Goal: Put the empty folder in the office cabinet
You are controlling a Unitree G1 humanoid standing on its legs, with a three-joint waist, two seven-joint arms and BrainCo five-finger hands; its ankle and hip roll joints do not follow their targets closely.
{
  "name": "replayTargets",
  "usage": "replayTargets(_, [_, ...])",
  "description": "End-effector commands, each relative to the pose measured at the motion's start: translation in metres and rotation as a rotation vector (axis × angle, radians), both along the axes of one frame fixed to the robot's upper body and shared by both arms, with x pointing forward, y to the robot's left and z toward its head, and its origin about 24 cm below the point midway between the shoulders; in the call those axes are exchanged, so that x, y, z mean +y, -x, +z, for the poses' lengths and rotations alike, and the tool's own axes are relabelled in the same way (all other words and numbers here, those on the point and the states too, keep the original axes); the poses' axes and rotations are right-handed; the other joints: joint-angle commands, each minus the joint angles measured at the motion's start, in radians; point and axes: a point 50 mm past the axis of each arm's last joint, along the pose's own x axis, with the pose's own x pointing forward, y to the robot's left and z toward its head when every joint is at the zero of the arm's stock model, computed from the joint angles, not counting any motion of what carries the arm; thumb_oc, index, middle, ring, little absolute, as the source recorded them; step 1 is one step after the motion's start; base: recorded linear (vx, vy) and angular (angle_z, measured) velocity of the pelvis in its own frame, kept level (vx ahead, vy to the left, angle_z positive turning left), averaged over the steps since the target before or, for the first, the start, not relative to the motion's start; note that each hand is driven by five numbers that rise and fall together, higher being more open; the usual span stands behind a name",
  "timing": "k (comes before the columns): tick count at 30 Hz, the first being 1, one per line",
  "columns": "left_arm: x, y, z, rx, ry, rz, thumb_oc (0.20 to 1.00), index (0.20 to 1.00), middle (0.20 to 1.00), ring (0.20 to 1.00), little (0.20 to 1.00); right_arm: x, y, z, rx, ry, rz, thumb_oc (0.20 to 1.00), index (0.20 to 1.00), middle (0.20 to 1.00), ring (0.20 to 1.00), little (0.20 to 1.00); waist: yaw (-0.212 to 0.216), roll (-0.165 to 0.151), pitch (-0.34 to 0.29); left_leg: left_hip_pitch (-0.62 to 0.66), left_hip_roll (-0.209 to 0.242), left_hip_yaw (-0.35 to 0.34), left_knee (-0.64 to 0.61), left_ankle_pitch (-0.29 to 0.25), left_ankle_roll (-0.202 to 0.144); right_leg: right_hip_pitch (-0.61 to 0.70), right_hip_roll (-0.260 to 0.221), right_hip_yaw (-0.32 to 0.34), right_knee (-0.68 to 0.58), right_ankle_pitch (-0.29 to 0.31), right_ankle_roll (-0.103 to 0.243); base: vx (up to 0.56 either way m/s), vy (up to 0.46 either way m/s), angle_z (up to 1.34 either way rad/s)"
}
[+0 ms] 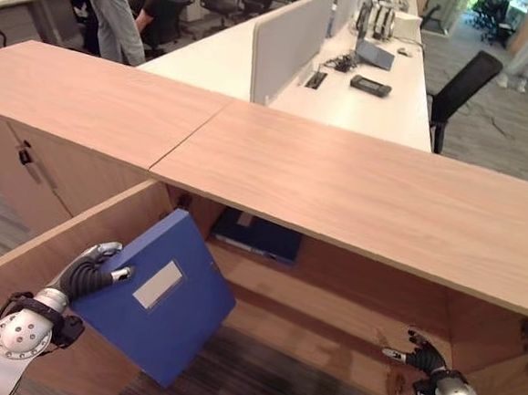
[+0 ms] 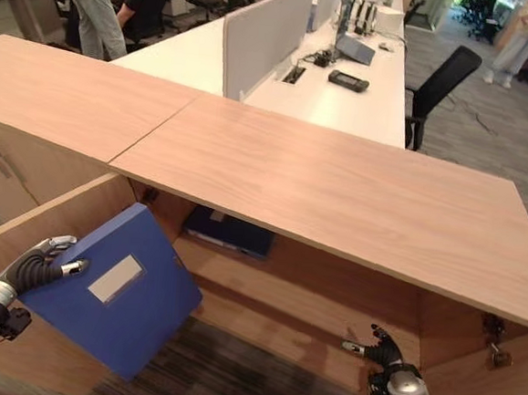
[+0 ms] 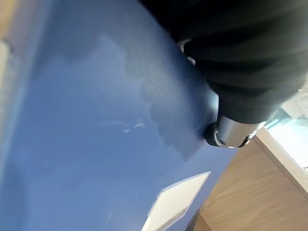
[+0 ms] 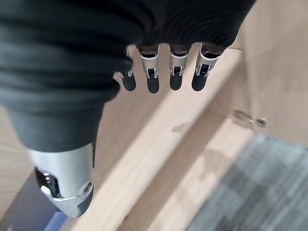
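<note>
Before the open cabinet (image 1: pixel 348 296), left robot hand (image 1: pixel 89 275) grips the blue folder (image 1: pixel 160 299), label (image 1: pixel 157 285) blank.

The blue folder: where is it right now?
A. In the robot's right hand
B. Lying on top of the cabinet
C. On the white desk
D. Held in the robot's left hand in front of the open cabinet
D: the left hand grips the folder by its edge before the open cabinet.

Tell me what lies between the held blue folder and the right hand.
Bare wooden cabinet shelf and dark carpet below; nothing stands between the blue folder, gripped by the left hand, and the right hand, in the left eye view.
</note>
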Motion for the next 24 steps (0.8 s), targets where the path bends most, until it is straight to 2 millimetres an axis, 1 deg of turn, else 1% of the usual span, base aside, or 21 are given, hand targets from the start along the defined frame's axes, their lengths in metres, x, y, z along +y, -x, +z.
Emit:
replayTargets(1, [-0.001,-0.017,0.036,-0.19,-0.045,-0.033,0.2,0.2,0.2,0.2,0.2,-0.002,-0.034,0.032,-0.138,-0.006,0.097,1.0,1.0,1.0,1.0,1.0,0.003,-0.033,-0.019,0.012,-0.033,-0.039,0.004,-0.092,0.002,-0.037,-0.006,-0.079,0.006,0.062,0.089,0.0,0.0,0.0])
replayTargets(2, [0.0,-0.017,0.037,-0.193,-0.039,-0.033,0.2,0.2,0.2,0.2,0.2,0.002,-0.037,0.036,-0.159,-0.038,0.118,1.0,1.0,1.0,1.0,1.0,0.002,-0.034,-0.019,0.012,-0.033,-0.038,0.004,-0.091,0.001,-0.037,-0.007,-0.079,0.006,0.062,0.089,0.0,0.0,0.0])
replayTargets(3, [0.0,-0.018,0.039,-0.192,-0.029,-0.046,0.2,0.2,0.2,0.2,0.2,0.008,-0.043,0.051,-0.214,-0.097,0.193,1.0,1.0,1.0,1.0,1.0,0.0,-0.037,-0.017,0.013,-0.032,-0.037,0.004,-0.092,-0.001,-0.037,-0.008,-0.081,0.006,0.061,0.09,0.0,0.0,0.0])
replayTargets(7, [-0.006,-0.025,0.042,-0.201,-0.017,-0.089,0.2,0.2,0.2,0.2,0.2,0.018,-0.055,0.065,-0.253,-0.162,0.287,1.0,1.0,1.0,1.0,1.0,0.001,-0.037,-0.017,0.015,-0.031,-0.037,0.004,-0.092,-0.002,-0.037,-0.009,-0.082,0.006,0.061,0.091,0.0,0.0,0.0])
replayTargets(8, [-0.022,-0.037,0.05,-0.241,-0.01,-0.181,0.2,0.2,0.2,0.2,0.2,0.042,-0.073,0.088,-0.313,-0.284,0.442,1.0,1.0,1.0,1.0,1.0,0.003,-0.043,-0.021,0.012,-0.03,-0.034,0.004,-0.089,-0.005,-0.041,-0.01,-0.082,0.006,0.062,0.094,0.0,0.0,0.0])
replayTargets(9, [-0.027,-0.039,0.051,-0.252,-0.001,-0.2,0.2,0.2,0.2,0.2,0.2,0.049,-0.076,0.094,-0.325,-0.323,0.485,1.0,1.0,1.0,1.0,1.0,0.004,-0.044,-0.022,0.013,-0.03,-0.034,0.004,-0.089,-0.005,-0.042,-0.011,-0.083,0.006,0.062,0.094,-0.04,-0.003,0.0])
replayTargets(10, [-0.027,-0.04,0.051,-0.254,0.0,-0.2,0.2,0.2,0.2,0.2,0.2,0.049,-0.076,0.094,-0.326,-0.323,0.485,1.0,1.0,1.0,1.0,1.0,0.005,-0.044,-0.019,0.007,-0.031,-0.033,0.004,-0.078,-0.007,-0.047,-0.012,-0.083,0.006,0.071,0.094,-0.04,-0.001,0.0])
replayTargets(12, [-0.033,-0.044,0.052,-0.264,0.012,-0.227,0.2,0.2,0.2,0.2,0.2,0.057,-0.08,0.1,-0.334,-0.359,0.538,1.0,1.0,1.0,1.0,1.0,0.005,-0.044,-0.021,0.008,-0.03,-0.031,0.004,-0.078,-0.007,-0.047,-0.014,-0.082,0.006,0.071,0.094,0.0,0.0,0.0])
replayTargets(13, [-0.046,-0.049,0.056,-0.293,0.048,-0.286,0.2,0.2,0.2,0.2,0.2,0.079,-0.086,0.114,-0.342,-0.415,0.683,1.0,1.0,1.0,1.0,1.0,0.008,-0.047,-0.027,0.014,-0.028,-0.03,0.004,-0.09,-0.007,-0.041,-0.013,-0.08,0.006,0.061,0.094,0.0,0.0,0.0])
replayTargets(14, [-0.049,-0.051,0.057,-0.301,0.065,-0.297,0.2,0.2,0.2,0.2,0.2,0.082,-0.086,0.115,-0.34,-0.423,0.695,1.0,1.0,1.0,1.0,1.0,0.009,-0.048,-0.026,0.008,-0.028,-0.028,0.004,-0.079,-0.009,-0.047,-0.014,-0.08,0.006,0.071,0.094,0.0,0.0,0.0])
replayTargets(15, [-0.058,-0.054,0.058,-0.315,0.112,-0.331,0.2,0.2,0.2,0.2,0.2,0.095,-0.088,0.117,-0.342,-0.448,0.753,1.0,1.0,1.0,1.0,1.0,0.01,-0.05,-0.028,0.01,-0.027,-0.028,0.004,-0.08,-0.009,-0.047,-0.014,-0.081,0.006,0.07,0.093,-0.04,-0.01,0.01])
replayTargets(16, [-0.062,-0.055,0.059,-0.322,0.13,-0.348,0.2,0.2,0.2,0.2,0.2,0.099,-0.09,0.117,-0.34,-0.449,0.771,1.0,1.0,1.0,1.0,1.0,0.011,-0.05,-0.028,0.011,-0.026,-0.028,0.004,-0.08,-0.008,-0.046,-0.015,-0.08,0.006,0.07,0.092,0.0,0.0,0.0])
replayTargets(17, [-0.078,-0.059,0.065,-0.345,0.208,-0.421,0.2,0.2,0.2,0.2,0.2,0.113,-0.098,0.114,-0.34,-0.439,0.808,1.0,1.0,1.0,1.0,1.0,0.015,-0.05,-0.03,0.011,-0.024,-0.027,0.004,-0.08,-0.008,-0.045,-0.015,-0.078,0.006,0.071,0.09,0.0,0.0,0.0])
replayTargets(18, [-0.083,-0.059,0.067,-0.349,0.235,-0.445,0.2,0.2,0.2,0.2,0.2,0.118,-0.101,0.113,-0.342,-0.436,0.817,1.0,1.0,1.0,1.0,1.0,0.016,-0.05,-0.03,0.011,-0.024,-0.026,0.004,-0.08,-0.008,-0.045,-0.015,-0.077,0.006,0.071,0.09,-0.01,-0.009,-0.09])
replayTargets(19, [-0.093,-0.06,0.069,-0.351,0.301,-0.491,0.2,0.2,0.2,0.2,0.2,0.124,-0.106,0.11,-0.346,-0.442,0.811,1.0,1.0,1.0,1.0,1.0,0.018,-0.05,-0.032,0.012,-0.024,-0.026,0.004,-0.08,-0.007,-0.044,-0.015,-0.079,0.006,0.071,0.089,0.0,-0.011,-0.1])
replayTargets(20, [-0.1,-0.06,0.071,-0.352,0.328,-0.53,0.2,0.2,0.2,0.2,0.2,0.129,-0.112,0.11,-0.37,-0.438,0.794,1.0,1.0,1.0,1.0,1.0,0.02,-0.05,-0.034,0.011,-0.023,-0.028,0.004,-0.079,-0.007,-0.043,-0.015,-0.078,0.006,0.072,0.088,0.01,-0.012,-0.08])
replayTargets(21, [-0.106,-0.06,0.075,-0.349,0.328,-0.568,0.2,0.2,0.2,0.2,0.2,0.131,-0.119,0.115,-0.406,-0.424,0.786,1.0,1.0,1.0,1.0,1.0,0.02,-0.048,-0.037,0.012,-0.023,-0.027,0.004,-0.08,-0.007,-0.042,-0.016,-0.078,0.006,0.072,0.088,0.0,0.0,0.0])
replayTargets(24, [-0.108,-0.06,0.076,-0.347,0.328,-0.585,0.2,0.2,0.2,0.2,0.2,0.133,-0.125,0.122,-0.46,-0.432,0.757,1.0,1.0,1.0,1.0,1.0,0.02,-0.047,-0.039,0.012,-0.023,-0.029,0.004,-0.08,-0.006,-0.041,-0.016,-0.079,0.006,0.072,0.087,0.0,0.0,0.0])
